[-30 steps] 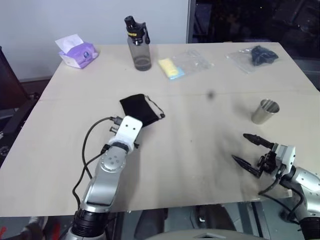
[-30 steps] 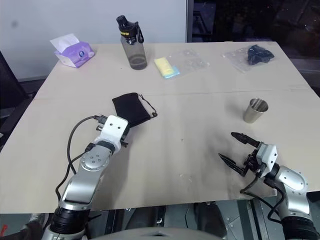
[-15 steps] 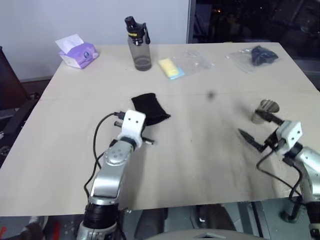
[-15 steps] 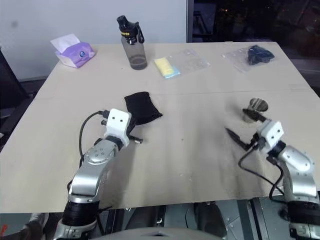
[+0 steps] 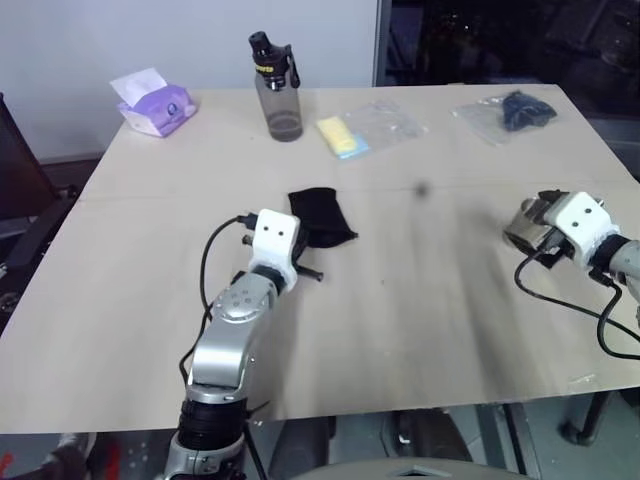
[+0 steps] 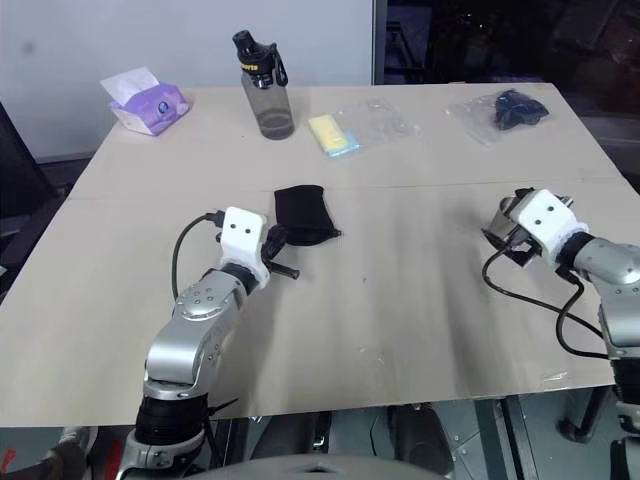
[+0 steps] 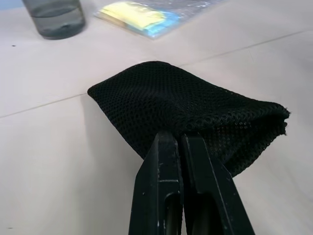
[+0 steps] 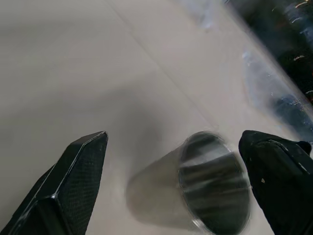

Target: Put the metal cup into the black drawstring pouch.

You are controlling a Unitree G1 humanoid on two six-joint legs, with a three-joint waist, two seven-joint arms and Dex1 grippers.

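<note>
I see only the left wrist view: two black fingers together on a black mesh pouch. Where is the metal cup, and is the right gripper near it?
Observer: The metal cup stands between the open fingers of the right gripper, ungripped.
Operator: Is the pouch lifted?
Observer: Cannot tell; the black drawstring pouch is near the table's middle, pinched by the left gripper.
Operator: Anything between pouch and cup?
Observer: Bare table.

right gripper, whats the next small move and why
Probably ease the right gripper a little further in and close on the metal cup. Its jaws stand wide open with the cup between the fingers, not yet gripped. The left gripper is shut on the black drawstring pouch.
</note>
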